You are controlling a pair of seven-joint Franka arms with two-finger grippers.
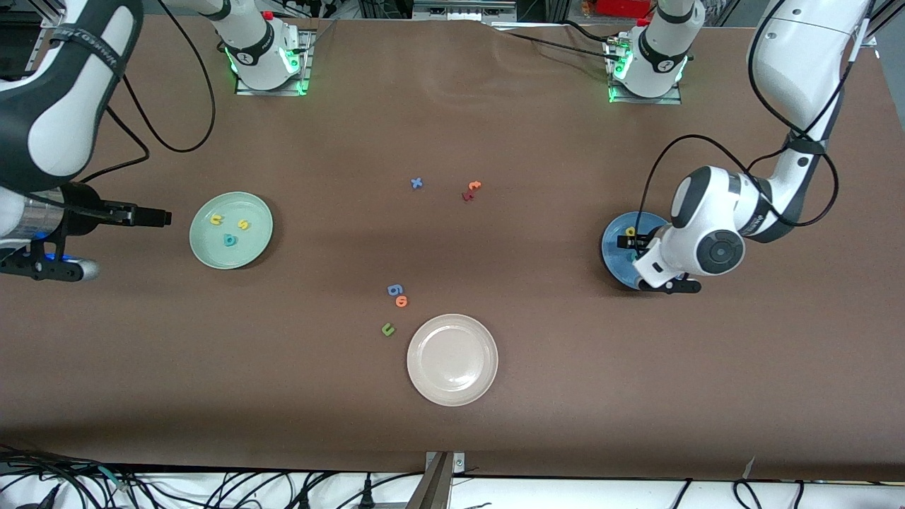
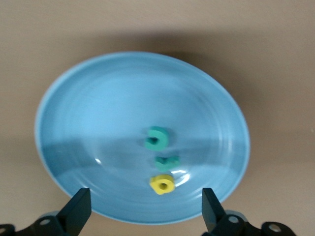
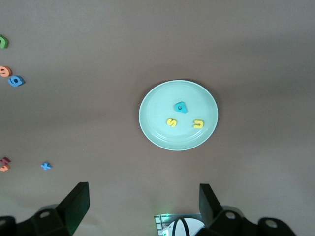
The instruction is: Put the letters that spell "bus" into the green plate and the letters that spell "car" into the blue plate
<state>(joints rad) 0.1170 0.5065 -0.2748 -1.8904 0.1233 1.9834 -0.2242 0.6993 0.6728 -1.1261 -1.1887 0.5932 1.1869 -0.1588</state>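
You can count both words as sorted. The round mint-green plate [image 1: 231,230] toward the right arm's end holds the teal foam "b" [image 1: 229,240], yellow "u" [image 1: 217,220] and yellow "s" [image 1: 243,225]. The round blue plate [image 2: 142,137] toward the left arm's end holds the teal "c" [image 2: 157,137], small teal "r" [image 2: 167,161] and yellow "a" [image 2: 162,184]. The left gripper [image 2: 145,209] hangs low over the blue plate, fingers spread, gripping nothing. The right gripper [image 3: 142,204] waits high beside the green plate, fingers apart and empty.
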